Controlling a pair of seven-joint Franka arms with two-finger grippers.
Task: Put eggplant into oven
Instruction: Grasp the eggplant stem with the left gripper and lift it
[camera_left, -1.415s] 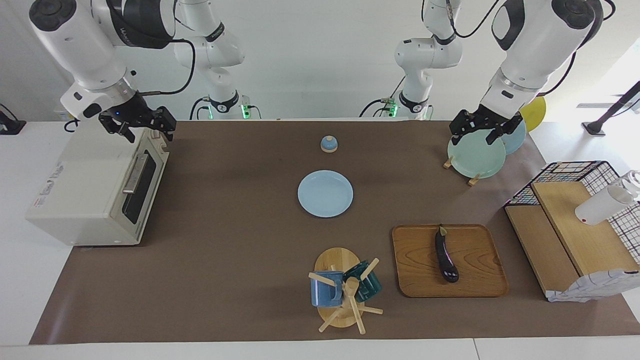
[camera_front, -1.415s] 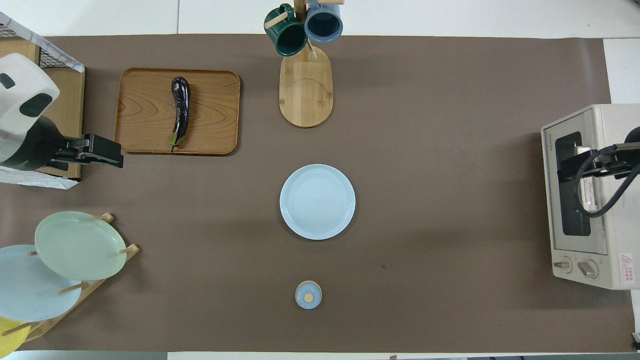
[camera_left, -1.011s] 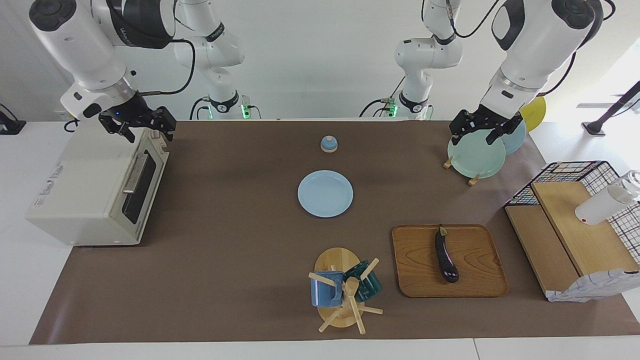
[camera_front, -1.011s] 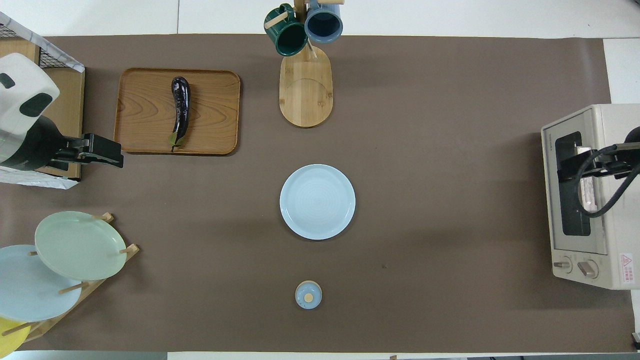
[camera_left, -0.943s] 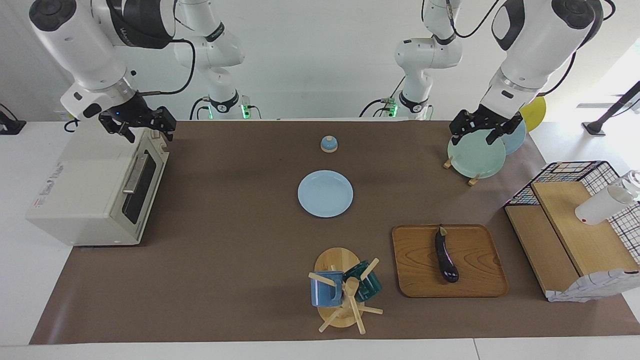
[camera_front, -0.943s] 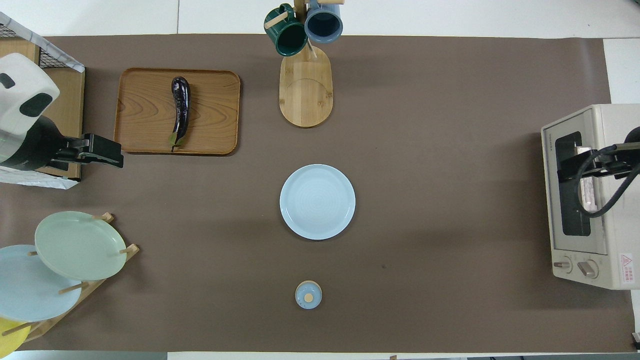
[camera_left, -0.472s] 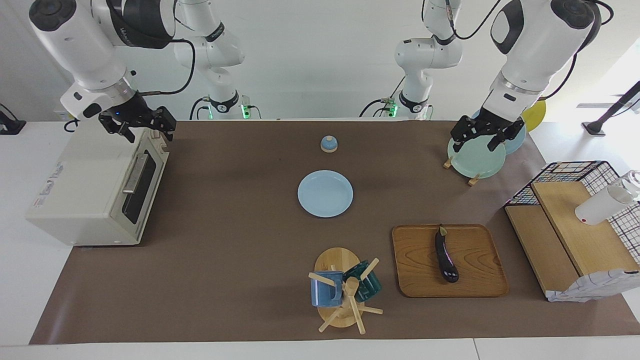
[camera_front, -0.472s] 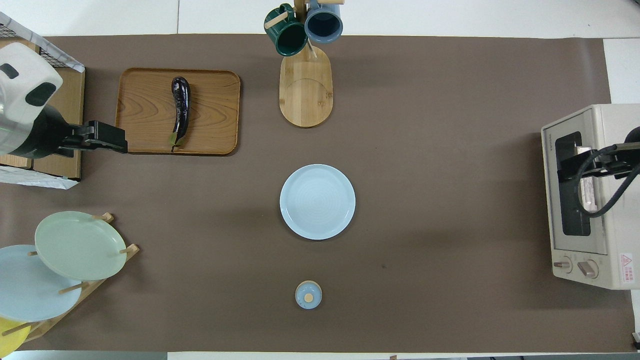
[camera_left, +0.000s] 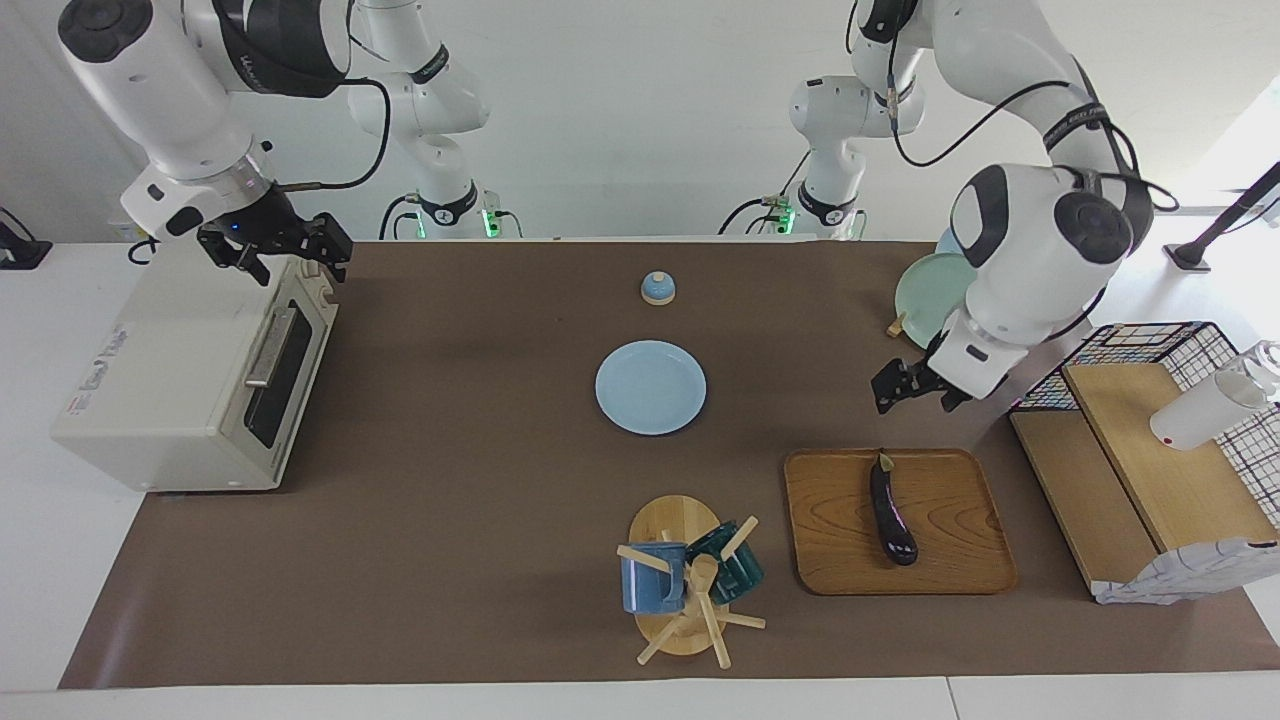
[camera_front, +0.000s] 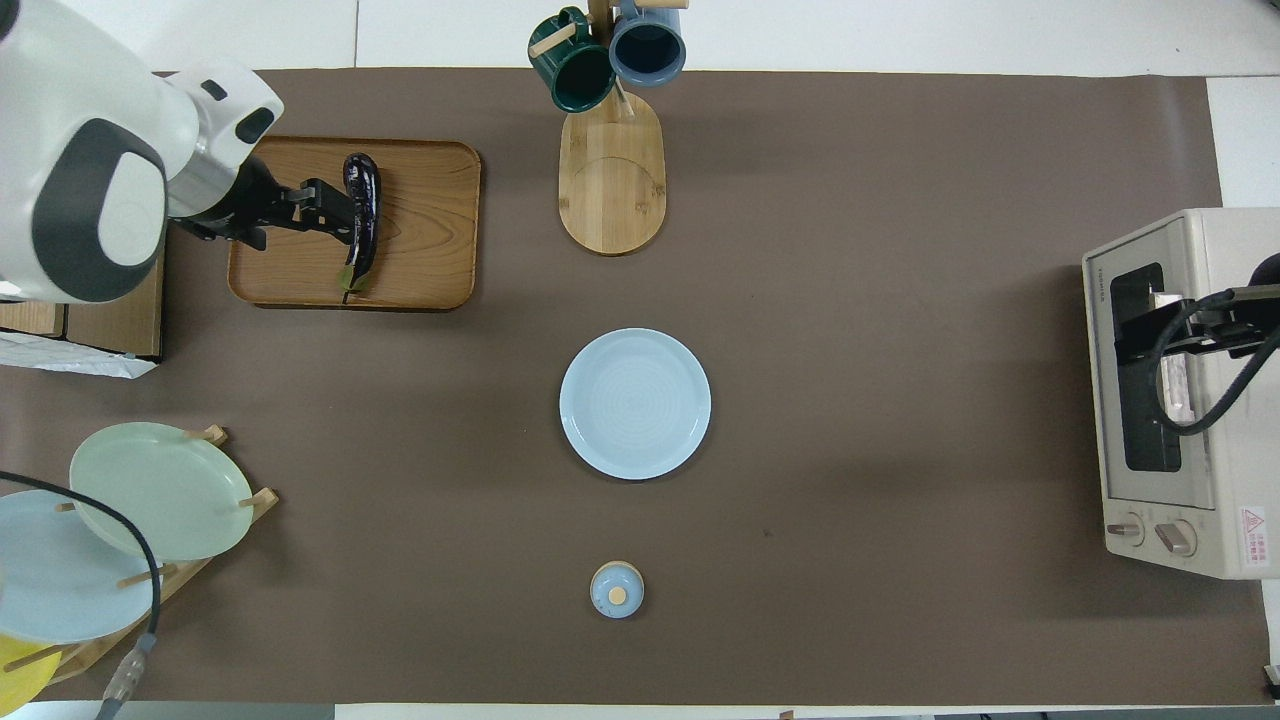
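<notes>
Left end effector (camera_left: 912, 385), fingers spread, hovers over tray (camera_left: 960, 570), partly hiding eggplant (camera_front: 361, 225) from overhead.

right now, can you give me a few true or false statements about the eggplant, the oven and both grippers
1. The eggplant lies on the wooden tray. True.
2. The oven door hangs open. False: it is closed.
3. The left gripper holds the eggplant. False: it hangs open in the air, above the tray's edge nearer the robots, gripping nothing.
4. The right gripper is over the oven's top. True.
5. The light blue plate is bare. True.
</notes>
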